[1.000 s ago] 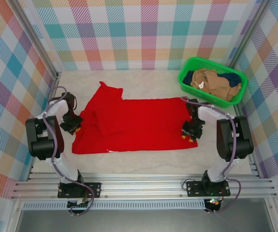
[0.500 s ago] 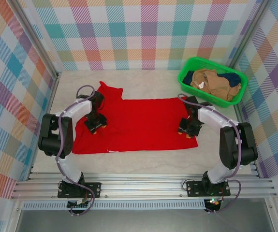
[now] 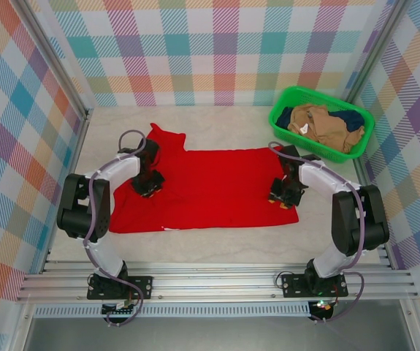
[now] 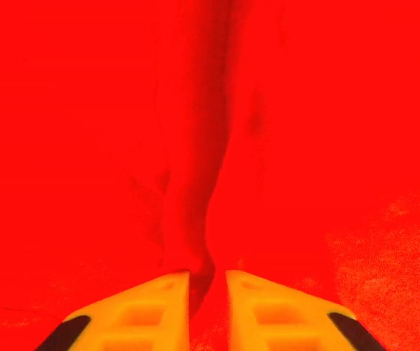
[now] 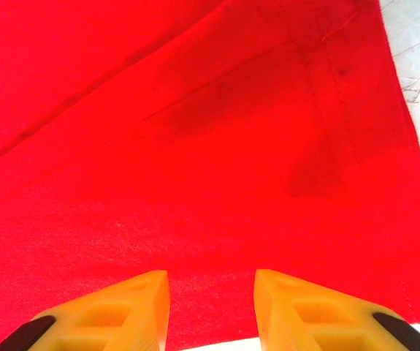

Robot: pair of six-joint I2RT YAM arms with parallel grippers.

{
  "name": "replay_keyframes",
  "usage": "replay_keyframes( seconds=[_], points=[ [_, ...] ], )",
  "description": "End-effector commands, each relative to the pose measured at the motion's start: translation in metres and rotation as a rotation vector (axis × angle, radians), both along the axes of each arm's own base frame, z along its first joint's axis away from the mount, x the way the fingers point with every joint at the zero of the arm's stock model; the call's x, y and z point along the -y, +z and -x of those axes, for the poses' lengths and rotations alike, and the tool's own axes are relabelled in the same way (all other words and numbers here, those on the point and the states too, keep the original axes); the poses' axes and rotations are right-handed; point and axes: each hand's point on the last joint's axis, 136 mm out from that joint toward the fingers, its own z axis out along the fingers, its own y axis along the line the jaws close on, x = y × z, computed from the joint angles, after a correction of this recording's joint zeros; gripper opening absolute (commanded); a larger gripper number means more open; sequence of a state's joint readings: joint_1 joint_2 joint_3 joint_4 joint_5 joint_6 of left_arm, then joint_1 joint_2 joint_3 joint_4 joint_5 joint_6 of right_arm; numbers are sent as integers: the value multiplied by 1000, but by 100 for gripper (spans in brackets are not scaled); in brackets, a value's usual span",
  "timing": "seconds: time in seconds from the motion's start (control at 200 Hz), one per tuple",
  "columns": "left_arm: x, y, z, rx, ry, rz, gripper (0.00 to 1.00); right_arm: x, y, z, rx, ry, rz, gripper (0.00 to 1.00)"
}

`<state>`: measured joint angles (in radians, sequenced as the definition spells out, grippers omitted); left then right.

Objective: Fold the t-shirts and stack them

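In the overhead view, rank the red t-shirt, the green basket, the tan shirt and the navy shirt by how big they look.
1. red t-shirt, spread flat
2. green basket
3. tan shirt, bunched inside the basket
4. navy shirt, mostly covered, so its true size is unsure

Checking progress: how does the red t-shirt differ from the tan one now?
The red t-shirt lies spread flat on the table; the tan t-shirt sits crumpled in the green basket. The left gripper and right gripper are on the red t-shirt, neither at the tan t-shirt. Neither is neatly folded.
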<state>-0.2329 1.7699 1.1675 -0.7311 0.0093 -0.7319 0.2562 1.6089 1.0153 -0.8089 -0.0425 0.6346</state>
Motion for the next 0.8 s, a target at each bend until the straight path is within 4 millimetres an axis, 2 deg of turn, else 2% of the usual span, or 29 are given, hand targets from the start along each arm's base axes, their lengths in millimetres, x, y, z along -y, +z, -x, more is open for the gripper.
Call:
replay_keyframes(
  seconds=[0.0,0.13,0.425,0.605,0.685,0.795],
  points=[
    [14,8,-8,31,-47,2,10,0,1,7,-8,5,-9,35],
    [16,12,-11,37,-66,-4,0,0,1,7,-7,4,-8,35],
    [40,30,-34,42,-197,-19,0,-1,0,6,-11,6,-11,35],
    [60,27,-50,-23,-304,-55,0,-2,0,6,-15,10,-15,35],
    [57,24,-51,-91,-322,-117,25,-2,0,6,-16,10,-17,35],
    [53,44,-55,-31,-309,-148,33,-2,0,7,-19,12,-14,35]
  ],
)
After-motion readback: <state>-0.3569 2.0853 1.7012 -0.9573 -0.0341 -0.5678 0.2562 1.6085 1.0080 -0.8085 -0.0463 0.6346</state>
